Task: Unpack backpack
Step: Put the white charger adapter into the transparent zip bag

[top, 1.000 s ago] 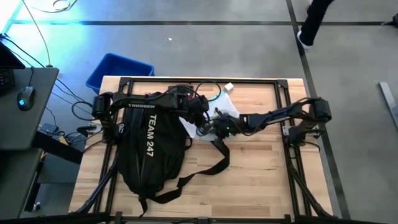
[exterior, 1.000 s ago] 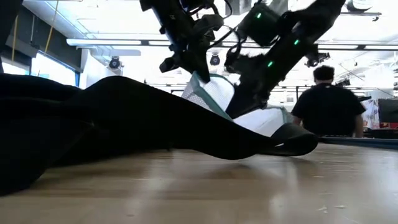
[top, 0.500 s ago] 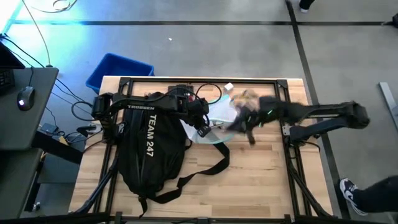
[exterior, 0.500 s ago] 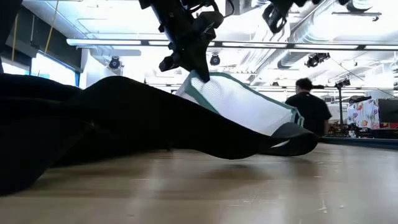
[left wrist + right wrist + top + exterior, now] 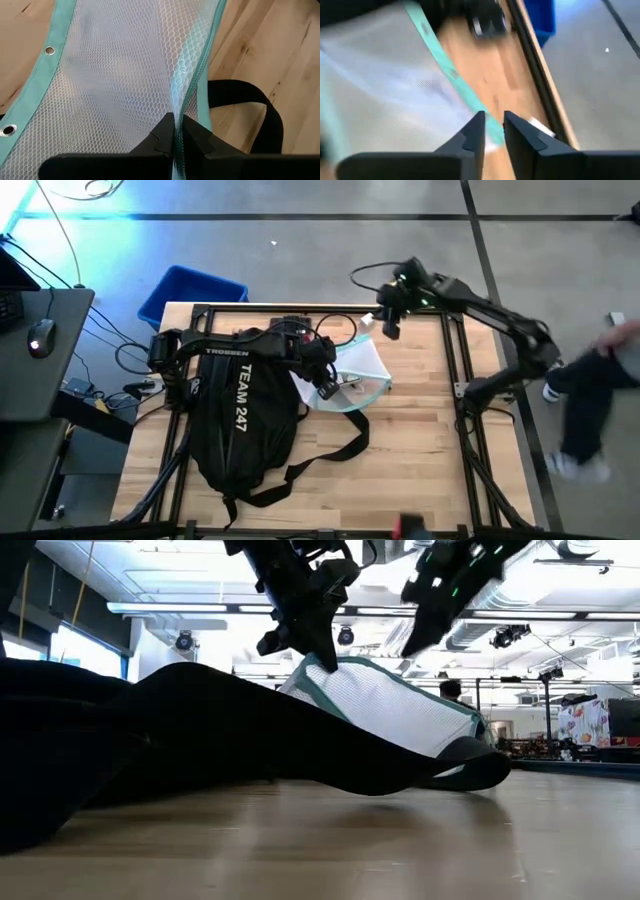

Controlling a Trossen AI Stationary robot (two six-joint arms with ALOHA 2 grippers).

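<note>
The black backpack (image 5: 240, 420) lies flat on the table's left half, its straps (image 5: 340, 450) trailing toward the near side. Beside its top lies a white mesh bag with teal trim (image 5: 355, 375). My left gripper (image 5: 325, 388) is shut on this bag, as the left wrist view (image 5: 175, 131) shows. My right gripper (image 5: 390, 330) hovers high over the table's far edge, clear of everything. Its fingers (image 5: 493, 127) stand a narrow gap apart with nothing between them. My left gripper pinches a raised fold of the bag's mesh (image 5: 180, 107) between its two fingers, next to the teal edge band. The fingers come slanting down from above. From them the bag slopes down, drawn fairly taut, and its lower end (image 5: 470, 735) rests on a black strap.
A blue bin (image 5: 190, 295) stands on the floor beyond the table's far left corner. A small white thing (image 5: 367, 320) lies near the far edge. Black frame rails (image 5: 450, 360) run along the table's sides. A person (image 5: 590, 400) walks past on the right.
My right gripper has left the mesh bag and swung quickly up and toward the table's far edge. The bag, still held by my left gripper, now slopes smoothly from the fingers down to the strap.
</note>
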